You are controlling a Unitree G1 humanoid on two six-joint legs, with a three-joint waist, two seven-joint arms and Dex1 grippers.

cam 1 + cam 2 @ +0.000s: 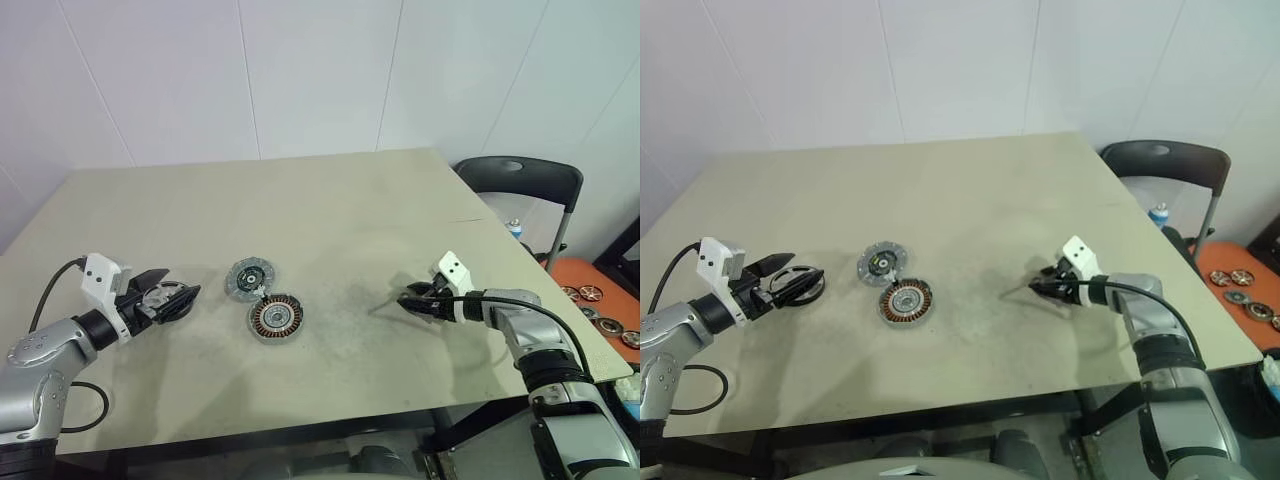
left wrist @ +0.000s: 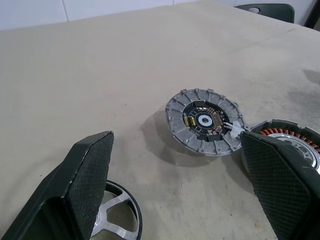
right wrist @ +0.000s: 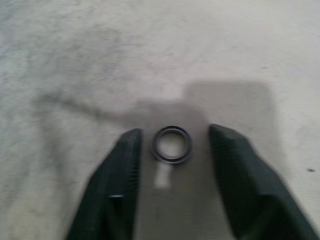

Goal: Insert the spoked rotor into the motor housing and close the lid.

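Right claw [image 3: 172, 145] part-open, straddling small dark ring [image 3: 172, 145] on table [image 1: 330, 200].

Motor housing [image 1: 275, 318] is silver-grey with coppery windings inside. Lid [image 1: 250, 277] beside it is grey around a dark middle, worktop [image 1: 330, 210] plain beige.

The motor housing [image 1: 275, 318] sits mid-table [image 1: 330, 210], the lid [image 1: 250, 277] touching it behind. The spoked rotor [image 1: 800, 285] lies far left, a small ring [image 3: 172, 144] far right.

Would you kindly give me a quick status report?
Left end effector open over spoked rotor. Right end effector open around small ring. Motor housing open, lid beside it.
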